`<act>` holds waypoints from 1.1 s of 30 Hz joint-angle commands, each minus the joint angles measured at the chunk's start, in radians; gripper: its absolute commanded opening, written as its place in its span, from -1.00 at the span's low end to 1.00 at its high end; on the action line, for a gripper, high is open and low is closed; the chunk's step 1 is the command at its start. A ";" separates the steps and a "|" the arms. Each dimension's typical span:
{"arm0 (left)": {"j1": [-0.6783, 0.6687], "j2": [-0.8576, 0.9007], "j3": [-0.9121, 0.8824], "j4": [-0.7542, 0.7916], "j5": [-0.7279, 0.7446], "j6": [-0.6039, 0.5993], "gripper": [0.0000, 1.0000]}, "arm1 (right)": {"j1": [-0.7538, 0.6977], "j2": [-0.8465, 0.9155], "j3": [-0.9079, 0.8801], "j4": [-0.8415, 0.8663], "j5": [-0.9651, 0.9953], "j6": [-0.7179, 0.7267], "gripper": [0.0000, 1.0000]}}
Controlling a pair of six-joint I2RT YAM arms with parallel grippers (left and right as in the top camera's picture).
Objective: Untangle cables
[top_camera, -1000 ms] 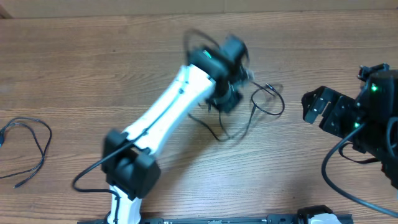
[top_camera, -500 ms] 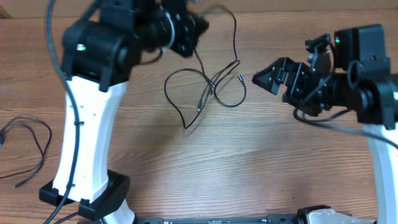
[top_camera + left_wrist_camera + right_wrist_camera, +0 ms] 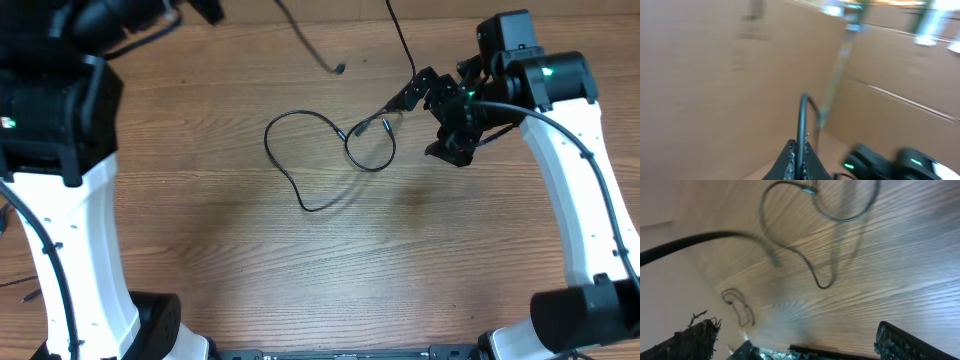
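Overhead: a thin black cable lies on the wood table, centre-far. It makes one big open loop w/ a smaller ring at its right, and two small plug ends sit between them. Its long axis runs left-right. R gripper is spread wide, holding nothing, just right of the small ring; contact can't be told. A second cable is lifted off the table, slanting from the far edge to a plug tip pointing near-right. Another strand drops from the far edge toward R gripper. Left wrist view: L gripper is clenched on the second cable, which rises straight up, then bends right.
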 commanded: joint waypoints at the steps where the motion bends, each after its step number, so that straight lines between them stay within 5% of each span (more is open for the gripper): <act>1: 0.122 -0.007 0.014 -0.013 -0.225 -0.011 -0.92 | 0.019 0.047 -0.005 -0.006 0.072 0.013 1.00; 7: 0.355 0.007 0.014 -0.016 -0.397 -0.014 -0.88 | 0.050 0.097 -0.006 0.033 0.141 0.013 1.00; 13: 0.507 0.108 0.014 -0.019 -0.420 -0.014 -0.92 | 0.081 0.099 -0.006 0.050 0.230 0.012 1.00; 24: 0.587 0.425 0.014 -0.103 -0.525 -0.069 -0.92 | 0.084 0.099 -0.006 0.050 0.236 0.013 1.00; 29: 0.600 0.546 0.014 0.076 -0.469 -0.172 -0.92 | 0.084 0.099 -0.006 0.050 0.236 0.012 1.00; 31: 0.600 0.568 0.014 0.117 -0.536 -0.172 -0.91 | 0.084 0.099 -0.006 0.050 0.236 0.012 1.00; 33: 0.599 0.585 0.014 0.080 -0.781 -0.208 -0.92 | 0.084 0.099 -0.006 0.050 0.236 0.013 1.00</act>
